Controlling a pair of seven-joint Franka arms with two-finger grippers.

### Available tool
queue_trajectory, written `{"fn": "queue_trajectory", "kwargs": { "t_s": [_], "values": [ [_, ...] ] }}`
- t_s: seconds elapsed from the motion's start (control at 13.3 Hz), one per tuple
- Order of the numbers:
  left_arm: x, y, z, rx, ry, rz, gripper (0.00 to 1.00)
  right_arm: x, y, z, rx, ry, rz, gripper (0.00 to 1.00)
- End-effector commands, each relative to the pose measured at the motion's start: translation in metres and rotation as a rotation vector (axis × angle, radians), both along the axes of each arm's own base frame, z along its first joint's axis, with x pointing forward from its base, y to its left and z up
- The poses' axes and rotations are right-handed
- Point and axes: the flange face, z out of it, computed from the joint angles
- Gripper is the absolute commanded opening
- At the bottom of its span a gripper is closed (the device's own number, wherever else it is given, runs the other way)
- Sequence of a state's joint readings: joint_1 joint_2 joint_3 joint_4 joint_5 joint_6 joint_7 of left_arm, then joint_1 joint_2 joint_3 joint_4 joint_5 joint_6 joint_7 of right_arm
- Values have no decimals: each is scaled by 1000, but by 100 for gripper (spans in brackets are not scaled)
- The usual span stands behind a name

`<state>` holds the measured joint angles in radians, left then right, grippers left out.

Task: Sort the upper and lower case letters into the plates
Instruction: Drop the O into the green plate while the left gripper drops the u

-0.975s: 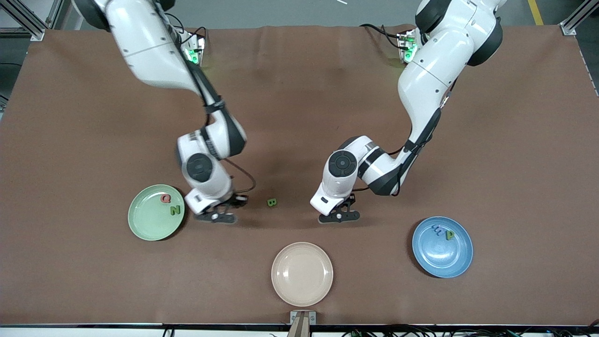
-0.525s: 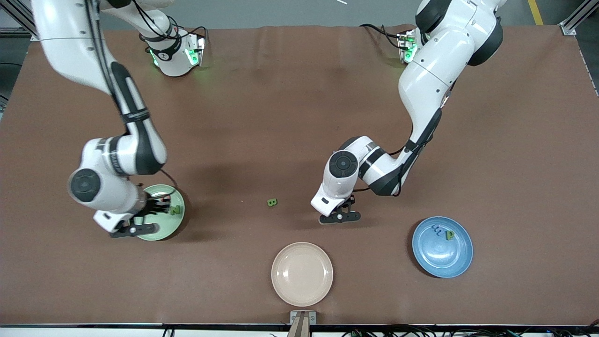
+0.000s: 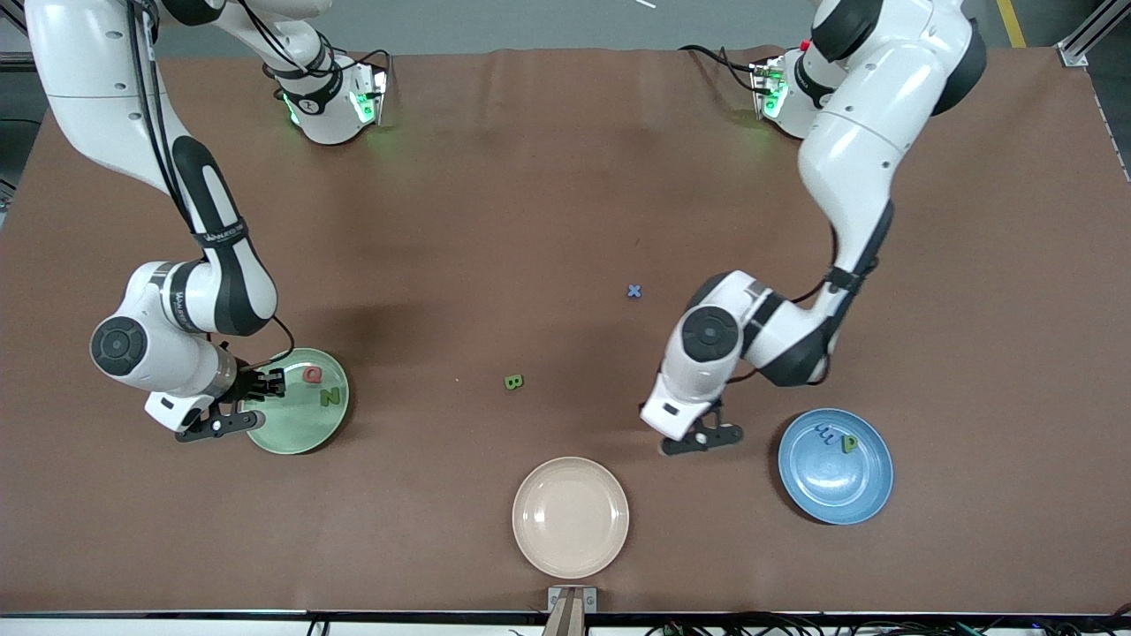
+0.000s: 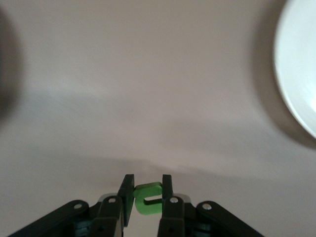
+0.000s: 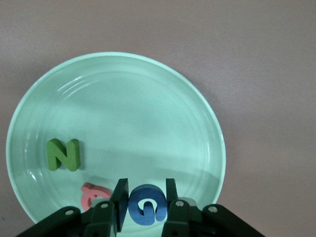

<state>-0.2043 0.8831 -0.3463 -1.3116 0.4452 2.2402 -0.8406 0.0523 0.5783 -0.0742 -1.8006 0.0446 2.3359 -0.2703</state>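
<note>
The blue G (image 5: 146, 208) is pinched between the jaws of the right gripper (image 5: 145, 197), held over the mint green plate (image 5: 148, 113) just inside its rim. On that plate lie the green N (image 5: 63, 154) and the pink Q (image 5: 91, 195), close together; the Q is partly hidden by the gripper's fingers (image 5: 120, 195). In the front view this plate (image 3: 287, 433) sits toward the right arm's end of the bench (image 3: 530, 177), with the right gripper (image 3: 261, 382) over the plate's edge.

The green u (image 4: 147, 198) is clamped between the narrow jaws of the left gripper (image 4: 147, 190), carried over bare bench. In the front view the left gripper (image 3: 702, 435) is over the bench between the beige plate (image 3: 571, 517) and the blue plate (image 3: 835, 495), closer to the blue one. The blue plate lies toward the left arm's end of the bench and holds the blue m (image 3: 825, 433) and the green p (image 3: 849, 443), side by side near its rim.

Two letters rest loose on the bench: the green B (image 3: 512, 382) about midway between the two arms, and the blue x (image 3: 633, 291) farther from the front camera than the B, toward the left arm's end. The beige plate is nearest the front camera and carries no letters.
</note>
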Motion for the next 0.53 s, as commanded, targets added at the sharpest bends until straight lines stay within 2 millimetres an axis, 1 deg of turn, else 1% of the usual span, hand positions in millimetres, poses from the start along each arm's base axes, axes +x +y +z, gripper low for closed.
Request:
{"fn": "queue_trajectory", "kwargs": {
  "t_s": [0.0,0.15,0.22,0.3,0.38,0.45],
  "values": [
    [22,60,22,31,-1,-45,2,-2,2,6,4,-6,-3,100],
    [37,101,24,45,2,-98,2,0,14,10,7,-12,-12,100],
    [41,117,19,50,11,-121,2,2,31,13,7,-20,-67,100],
    [44,127,15,52,13,-143,2,1,61,14,4,-21,-137,100],
    [45,135,9,53,21,-160,3,2,99,20,4,-35,-203,100],
    [48,148,7,59,24,-169,3,2,140,26,8,-54,-264,100]
  ]
}}
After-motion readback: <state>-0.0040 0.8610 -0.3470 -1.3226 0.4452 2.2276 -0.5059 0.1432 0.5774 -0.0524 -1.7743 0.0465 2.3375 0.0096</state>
